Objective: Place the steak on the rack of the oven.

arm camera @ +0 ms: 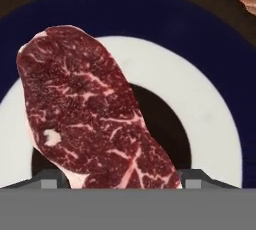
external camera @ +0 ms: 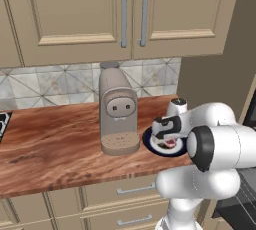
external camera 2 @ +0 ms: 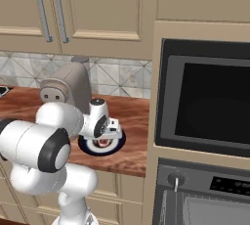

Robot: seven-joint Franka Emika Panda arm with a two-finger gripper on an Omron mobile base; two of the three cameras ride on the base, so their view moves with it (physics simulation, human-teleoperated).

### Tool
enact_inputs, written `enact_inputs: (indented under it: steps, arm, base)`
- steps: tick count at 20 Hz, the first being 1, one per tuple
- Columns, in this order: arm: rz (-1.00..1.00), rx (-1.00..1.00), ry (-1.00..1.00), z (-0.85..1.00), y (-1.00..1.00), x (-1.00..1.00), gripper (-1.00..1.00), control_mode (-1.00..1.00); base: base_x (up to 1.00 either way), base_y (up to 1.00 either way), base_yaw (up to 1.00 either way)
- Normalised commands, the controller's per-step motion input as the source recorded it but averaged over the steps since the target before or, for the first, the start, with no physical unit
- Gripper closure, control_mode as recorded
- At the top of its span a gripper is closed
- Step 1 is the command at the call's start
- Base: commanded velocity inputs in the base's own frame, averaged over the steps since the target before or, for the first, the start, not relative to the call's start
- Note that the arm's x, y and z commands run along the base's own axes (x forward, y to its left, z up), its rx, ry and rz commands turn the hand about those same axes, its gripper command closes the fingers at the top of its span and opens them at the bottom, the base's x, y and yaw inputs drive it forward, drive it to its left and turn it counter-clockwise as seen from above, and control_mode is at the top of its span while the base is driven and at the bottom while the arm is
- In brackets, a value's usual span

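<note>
- While the arm is reaching low over the counter [external camera: 55, 144], we are seeing the gripper [external camera: 169, 141] hanging just above the plate [external camera: 150, 143], pointing down at it.
- In the hand view we are looking at the steak [arm camera: 92, 109] filling the space between the two fingertips [arm camera: 50, 180], one grey tip showing at each side of its lower end.
- The jaws are standing apart with the meat between them; we cannot tell whether the tips are pressing on the steak or only flanking it.
- The steak is sitting over the plate's dark centre, its upper end reaching across the dark-blue rim; whether it is lying flat or lifted we cannot tell.
- From the right base view we are noting a sliver of red [external camera 2: 102, 143] under the hand, on the plate [external camera 2: 117, 143].
- The plate is lying on the wooden counter just beside the coffee machine [external camera: 117, 114], near the counter's front edge.
- The oven [external camera 2: 205, 101] is standing in the beige cabinet to the right of the counter, well apart from the plate, its door open.
</note>
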Motion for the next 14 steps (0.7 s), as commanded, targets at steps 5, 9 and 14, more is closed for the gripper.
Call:
enact_inputs:
  steps: [5, 9, 14]
  arm:
    - [-0.17, -0.01, -0.03, 0.25, 0.00, -0.26, 1.00, -1.00]
    - [-0.28, -0.01, 0.00, 0.72, -0.01, -0.48, 1.00, -1.00]
    - [-0.31, -0.02, -0.01, 0.71, -0.29, -0.78, 1.00, -1.00]
  base:
    - [0.00, 0.00, 0.00]
    - [0.00, 0.00, 0.00]
    - [0.00, 0.00, 0.00]
